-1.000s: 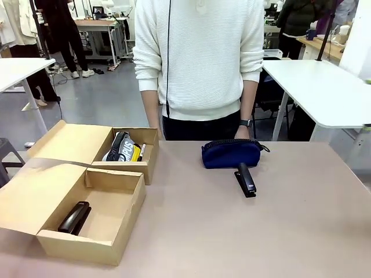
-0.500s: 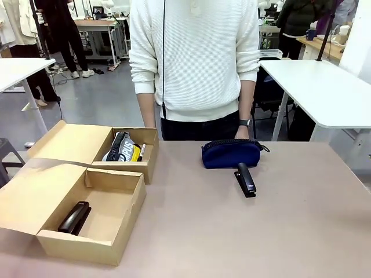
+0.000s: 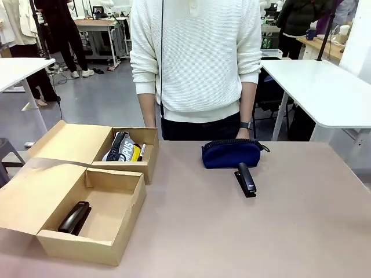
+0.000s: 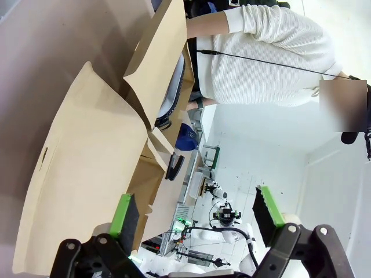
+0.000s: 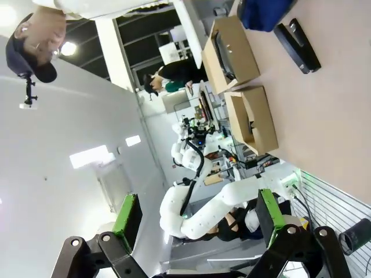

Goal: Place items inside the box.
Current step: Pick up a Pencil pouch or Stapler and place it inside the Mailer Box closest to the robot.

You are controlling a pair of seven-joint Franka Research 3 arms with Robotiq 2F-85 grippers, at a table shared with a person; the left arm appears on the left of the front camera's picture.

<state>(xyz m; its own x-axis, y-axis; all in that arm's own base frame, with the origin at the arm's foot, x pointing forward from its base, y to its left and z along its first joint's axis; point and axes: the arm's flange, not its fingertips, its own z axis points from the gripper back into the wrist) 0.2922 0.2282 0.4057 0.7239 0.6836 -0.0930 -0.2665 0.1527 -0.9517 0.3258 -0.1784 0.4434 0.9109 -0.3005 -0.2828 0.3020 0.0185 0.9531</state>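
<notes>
My left pincer [image 4: 194, 202] and right pincer [image 5: 197, 202] both stand spread wide, green pads apart with nothing between them. On the smooth beige worktop [image 3: 232, 237] the soft, rounded navy zip pouch [image 3: 232, 153] lies at the far side, close to the person [image 3: 197, 58] in a ribbed white sweater. A slim black stapler [image 3: 245, 180] lies just in front of it. The brown cardboard box [image 3: 81, 250] sits to my left, flaps open. Its near compartment holds the other black stapler [image 3: 74, 217]. The far compartment holds the grey pouch [image 3: 120, 149] with white lettering, the yellow utility knife [image 3: 135, 153] and the marker [image 3: 142, 152].
</notes>
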